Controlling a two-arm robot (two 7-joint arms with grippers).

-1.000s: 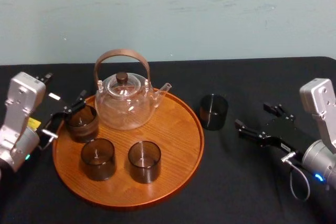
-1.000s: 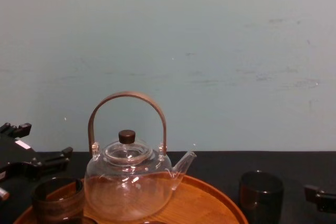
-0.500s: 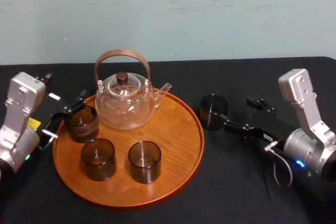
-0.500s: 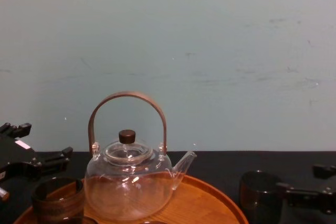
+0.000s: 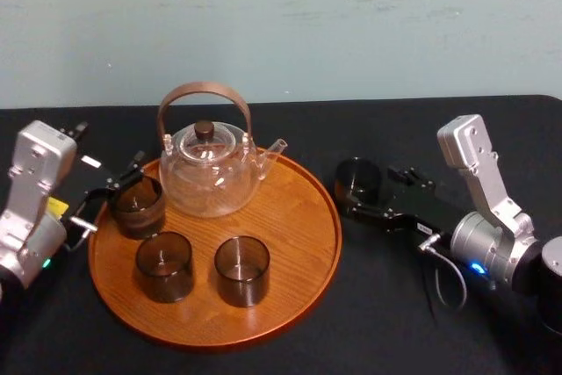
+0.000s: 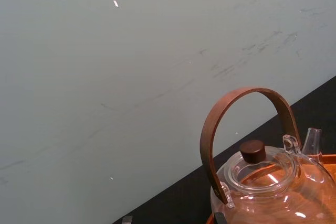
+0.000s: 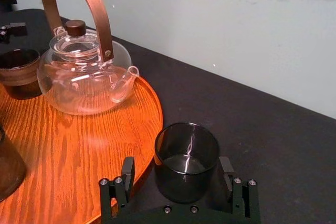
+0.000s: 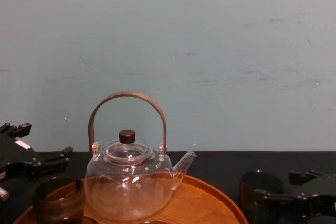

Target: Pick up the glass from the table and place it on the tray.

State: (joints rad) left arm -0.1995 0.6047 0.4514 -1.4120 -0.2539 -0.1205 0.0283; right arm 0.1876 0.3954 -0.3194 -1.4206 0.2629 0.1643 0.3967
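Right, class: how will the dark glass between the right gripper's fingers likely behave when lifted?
The glass looks rigid and glossy, so it may slip in the right gripper's open fingers unless squeezed firmly. Short, wide and upright on the table, it probably resists tipping. It could chip if knocked against the tray rim.

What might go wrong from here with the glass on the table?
1. The right gripper has open jaws on either side of the dark glass, with gaps on both sides. An off-centre close may shove the glass against the nearby tray rim or tip it.
2. Free tray space lies beside the teapot spout; a low carry may clip the spout or the rim.
The left gripper sits open at the tray's left edge.
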